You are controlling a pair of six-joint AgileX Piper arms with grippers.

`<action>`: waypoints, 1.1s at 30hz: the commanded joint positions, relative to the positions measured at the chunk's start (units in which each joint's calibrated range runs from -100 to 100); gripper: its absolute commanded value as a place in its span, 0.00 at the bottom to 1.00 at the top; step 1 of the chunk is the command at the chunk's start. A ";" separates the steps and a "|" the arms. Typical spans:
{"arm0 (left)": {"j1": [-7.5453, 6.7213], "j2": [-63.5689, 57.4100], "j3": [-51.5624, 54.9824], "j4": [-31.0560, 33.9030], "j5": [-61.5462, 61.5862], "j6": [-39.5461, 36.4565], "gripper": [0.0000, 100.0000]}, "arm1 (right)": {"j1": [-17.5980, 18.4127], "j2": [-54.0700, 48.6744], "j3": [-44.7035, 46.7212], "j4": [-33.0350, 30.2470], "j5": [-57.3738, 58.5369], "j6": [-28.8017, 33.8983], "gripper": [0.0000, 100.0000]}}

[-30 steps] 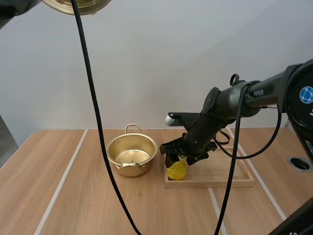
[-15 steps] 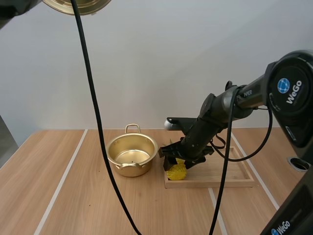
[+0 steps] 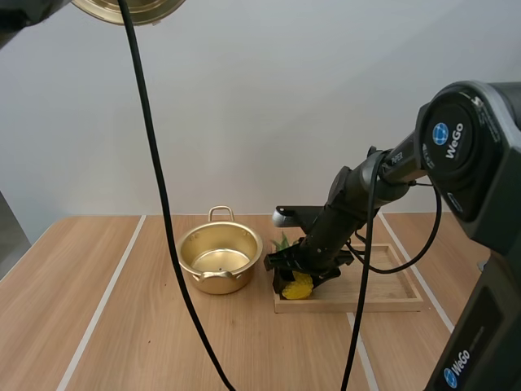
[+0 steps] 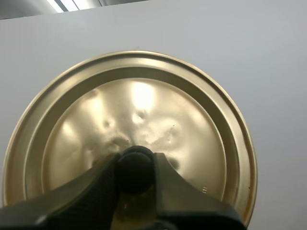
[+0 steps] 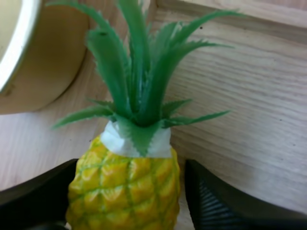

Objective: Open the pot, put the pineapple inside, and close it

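Note:
The open gold pot (image 3: 220, 259) stands on the table left of the wooden tray (image 3: 383, 300). Its gold lid (image 3: 130, 10) hangs high above the table's left side. My left gripper (image 4: 135, 160) is shut on the lid's black knob (image 4: 135, 167), with the lid (image 4: 144, 110) behind it. The yellow pineapple (image 3: 298, 285) lies at the tray's left end, its green leaves pointing toward the tray's back edge. My right gripper (image 3: 299, 275) is down over it, open. Its fingers flank the pineapple's body (image 5: 124, 187), one close against it and the other a small gap away.
The pot's side wall (image 5: 43, 62) is close to the left of the pineapple's leaves. The tray's floor (image 5: 240, 96) stretches to the right of the fruit. Bare wooden table lies in front of and left of the pot.
My right arm has reached further forward and its gripper has settled lower around the pineapple. The green leaves now show beside the gripper. The lid has not moved.

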 commanded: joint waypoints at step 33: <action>0.06 -0.38 -0.32 -0.88 -1.21 -0.59 0.00 | 2.59 -1.69 0.17 -3.04 -5.14 -1.59 0.00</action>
